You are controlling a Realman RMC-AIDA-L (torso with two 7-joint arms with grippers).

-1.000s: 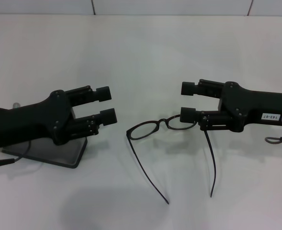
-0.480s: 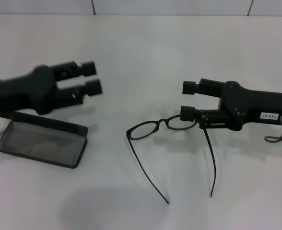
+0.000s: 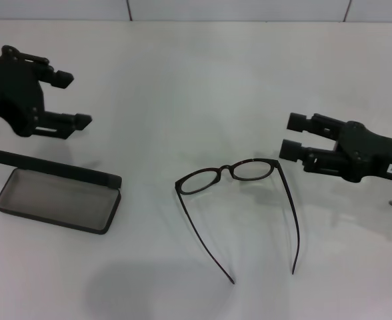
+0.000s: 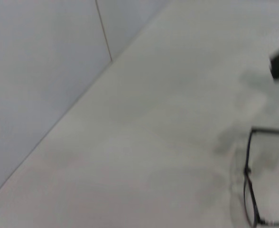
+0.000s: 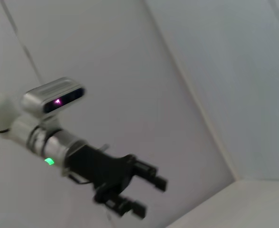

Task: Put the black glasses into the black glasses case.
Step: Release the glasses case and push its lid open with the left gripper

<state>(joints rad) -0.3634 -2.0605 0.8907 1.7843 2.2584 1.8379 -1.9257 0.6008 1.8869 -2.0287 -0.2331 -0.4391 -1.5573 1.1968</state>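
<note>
The black glasses [image 3: 227, 171] lie unfolded on the white table's middle, lenses toward the back and both temple arms pointing to the front. The black glasses case [image 3: 53, 199] lies open at the left, grey lining up, with nothing in it. My left gripper [image 3: 73, 100] is open and empty, above and behind the case's left end. My right gripper [image 3: 291, 136] is open and empty, a short way right of the glasses and not touching them. The left wrist view shows part of the glasses [image 4: 247, 180]. The right wrist view shows the left gripper [image 5: 149, 196] far off.
The white table [image 3: 196, 80] stretches around both things. A wall with panel seams runs along its far edge [image 3: 236, 10].
My left gripper has swung left and back off the case, uncovering it. My right gripper has drawn back to the right, away from the glasses' right lens. The glasses have not moved.
</note>
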